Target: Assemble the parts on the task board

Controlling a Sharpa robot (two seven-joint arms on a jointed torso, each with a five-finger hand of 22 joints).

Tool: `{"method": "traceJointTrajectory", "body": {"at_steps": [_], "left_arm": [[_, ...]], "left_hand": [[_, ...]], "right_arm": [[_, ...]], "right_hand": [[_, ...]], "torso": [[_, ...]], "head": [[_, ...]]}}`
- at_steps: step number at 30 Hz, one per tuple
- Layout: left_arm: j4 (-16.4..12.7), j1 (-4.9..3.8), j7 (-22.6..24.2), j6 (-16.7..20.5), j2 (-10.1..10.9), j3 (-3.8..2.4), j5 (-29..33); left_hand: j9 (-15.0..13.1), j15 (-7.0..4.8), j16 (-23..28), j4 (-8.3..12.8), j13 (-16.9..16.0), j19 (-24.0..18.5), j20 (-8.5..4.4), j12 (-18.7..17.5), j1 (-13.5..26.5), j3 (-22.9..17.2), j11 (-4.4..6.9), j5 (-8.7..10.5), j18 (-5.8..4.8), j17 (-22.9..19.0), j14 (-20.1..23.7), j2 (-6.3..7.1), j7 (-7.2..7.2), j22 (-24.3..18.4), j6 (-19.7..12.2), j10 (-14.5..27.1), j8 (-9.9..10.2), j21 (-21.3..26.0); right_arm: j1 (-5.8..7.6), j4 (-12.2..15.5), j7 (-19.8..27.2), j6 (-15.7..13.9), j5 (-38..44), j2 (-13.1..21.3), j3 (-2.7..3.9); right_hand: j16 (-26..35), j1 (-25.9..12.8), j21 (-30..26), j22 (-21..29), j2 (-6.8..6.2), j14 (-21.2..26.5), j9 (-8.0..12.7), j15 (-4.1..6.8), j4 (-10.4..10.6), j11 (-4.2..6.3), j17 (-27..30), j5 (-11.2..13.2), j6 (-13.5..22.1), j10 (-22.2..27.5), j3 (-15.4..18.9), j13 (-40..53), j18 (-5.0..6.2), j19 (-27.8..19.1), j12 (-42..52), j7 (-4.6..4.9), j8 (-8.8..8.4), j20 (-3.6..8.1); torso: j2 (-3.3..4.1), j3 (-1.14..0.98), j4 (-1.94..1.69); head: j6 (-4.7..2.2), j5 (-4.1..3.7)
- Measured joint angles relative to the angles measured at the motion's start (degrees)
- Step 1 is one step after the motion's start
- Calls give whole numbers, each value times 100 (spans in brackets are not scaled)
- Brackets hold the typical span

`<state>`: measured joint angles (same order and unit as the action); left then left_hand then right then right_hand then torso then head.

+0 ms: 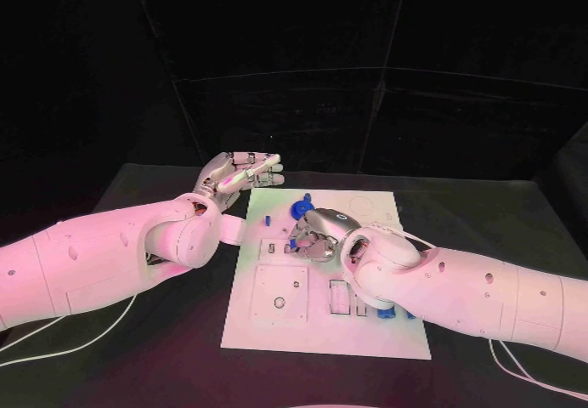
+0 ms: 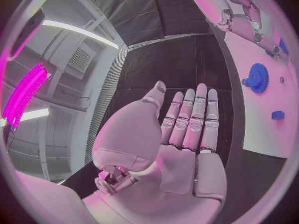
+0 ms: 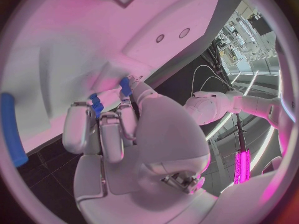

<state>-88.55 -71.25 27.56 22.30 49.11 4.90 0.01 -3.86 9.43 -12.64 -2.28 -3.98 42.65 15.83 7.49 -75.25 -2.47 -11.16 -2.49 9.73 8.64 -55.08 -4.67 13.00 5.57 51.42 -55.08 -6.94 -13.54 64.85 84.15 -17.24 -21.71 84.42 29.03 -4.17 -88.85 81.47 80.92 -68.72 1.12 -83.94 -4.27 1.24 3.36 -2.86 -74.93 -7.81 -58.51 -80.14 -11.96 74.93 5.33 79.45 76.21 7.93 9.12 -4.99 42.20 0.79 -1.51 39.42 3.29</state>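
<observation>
From the head view, the white task board (image 1: 325,289) lies in the middle of the black tabletop (image 1: 490,212), and everything here is placed against it. The left hand (image 1: 239,176) sits just off the board's far left corner, fingers straight and together, holding nothing. The right hand (image 1: 316,234) is down over the board's middle, fingers curled in toward small blue parts (image 1: 294,246) there. A blue gear (image 1: 302,206) stands near the board's far edge, just beyond the right hand, and more blue pieces (image 1: 388,313) lie by the board's right edge, beside the right forearm. Over to the left wrist view: the left hand (image 2: 187,134) is flat and open-palmed, fingers side by side and extended, nothing in it, hovering above the dark tabletop beside the board (image 2: 261,109); the blue gear (image 2: 257,77) and a small blue peg (image 2: 278,115) sit on the board, and the right hand (image 2: 249,20) shows beyond them. Now the right wrist view: the right hand (image 3: 118,129) has its fingertips held above the board (image 3: 74,50), pinching a small blue part (image 3: 97,104), with a second blue part (image 3: 126,86) just beside the fingers. A long blue piece (image 3: 11,129) lies farther along the board's edge.
</observation>
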Motion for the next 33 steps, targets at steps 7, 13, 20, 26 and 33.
{"method": "traceJointTrajectory", "body": {"at_steps": [7,13,20,26,33], "left_arm": [[11,0,-4,-4,-9,0,2],[20,0,-5,-8,-13,0,2],[26,0,-6,-12,-14,0,3],[40,0,-6,-14,-5,1,4],[58,0,-6,-14,1,1,4]], "left_hand": [[0,0,0,0,0,0,0,0,0,0,0,0,0,0,0,0,0,0,0,0,0,0],[0,0,0,0,0,0,0,0,0,0,0,0,0,-1,0,0,0,0,0,0,0,0],[0,0,0,0,0,0,0,0,0,0,0,0,0,-1,0,0,0,0,-1,0,0,0],[0,0,0,0,0,0,0,0,0,0,0,0,0,-1,0,0,0,0,-1,0,0,0],[0,0,0,0,0,0,0,0,0,0,0,0,0,-2,0,0,-1,0,-1,0,0,0]], "right_arm": [[-1,-3,-9,27,34,15,3],[-1,15,-18,58,64,39,7],[2,31,-31,125,96,46,16],[6,42,-40,184,125,47,19],[6,47,-52,215,141,50,17]], "right_hand": [[0,-15,0,0,-15,0,1,0,0,21,0,0,-1,-21,1,3,0,0,0,1,0,0],[0,-15,0,4,-15,0,5,0,1,21,1,1,-3,-21,2,5,0,0,1,1,-3,0],[0,-90,0,7,-90,0,12,0,1,22,1,1,-56,-22,4,-2,0,0,0,-3,-4,0],[0,-150,0,22,-150,0,13,0,1,22,1,29,-80,-23,5,2,0,0,0,-21,-5,0],[0,-257,0,42,-256,0,24,0,11,-2,2,28,-78,44,14,1,0,0,-107,-20,-98,0]], "torso": [[-3,-1,3],[-6,1,3],[-7,4,1],[-5,4,1],[-5,5,1]], "head": [[12,-6],[28,-18],[36,-21],[41,-17],[51,-16]]}}
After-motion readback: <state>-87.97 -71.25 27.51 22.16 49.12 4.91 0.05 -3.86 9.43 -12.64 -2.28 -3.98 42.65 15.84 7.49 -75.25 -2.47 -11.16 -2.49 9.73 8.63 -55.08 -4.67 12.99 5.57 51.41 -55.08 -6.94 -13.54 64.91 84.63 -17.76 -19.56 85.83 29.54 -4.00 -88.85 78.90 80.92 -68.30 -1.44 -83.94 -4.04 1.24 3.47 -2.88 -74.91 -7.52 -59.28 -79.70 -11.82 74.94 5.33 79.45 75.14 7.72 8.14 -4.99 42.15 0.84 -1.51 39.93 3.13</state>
